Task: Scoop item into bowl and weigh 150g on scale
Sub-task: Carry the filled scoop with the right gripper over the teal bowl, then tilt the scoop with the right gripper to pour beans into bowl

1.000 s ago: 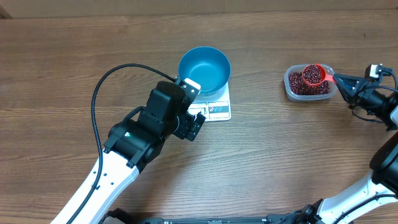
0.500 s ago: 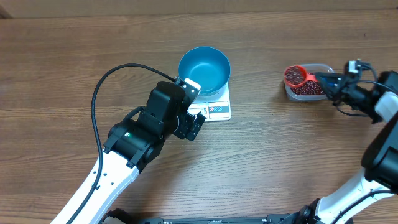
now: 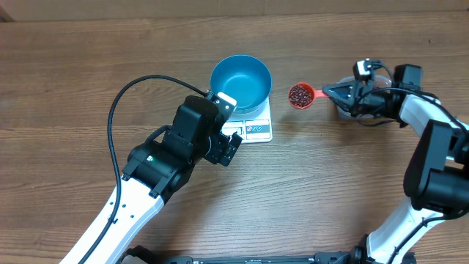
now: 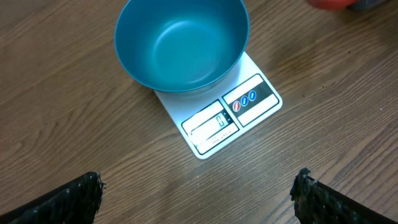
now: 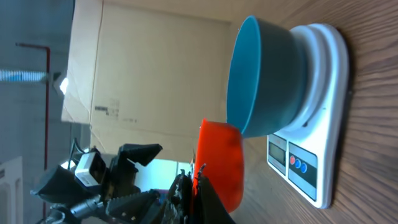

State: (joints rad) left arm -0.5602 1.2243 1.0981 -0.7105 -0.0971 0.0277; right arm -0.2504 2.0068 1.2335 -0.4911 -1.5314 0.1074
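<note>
Holding a red scoop (image 3: 300, 95) by its handle, the right gripper (image 3: 331, 92) is clamped tight. The scoop's load of dark red beans (image 3: 298, 94) sits just beyond its fingertips, close beside the blue bowl (image 3: 241, 79) on the white scale (image 3: 258, 129). The left gripper (image 4: 198, 180) hangs wide open and empty, near the scale's display edge.

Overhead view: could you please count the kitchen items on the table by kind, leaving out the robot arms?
Bowl: 1
Scale: 1
Scoop, loaded with beans: 1
Tub, mostly hidden: 1
Total: 4
</note>
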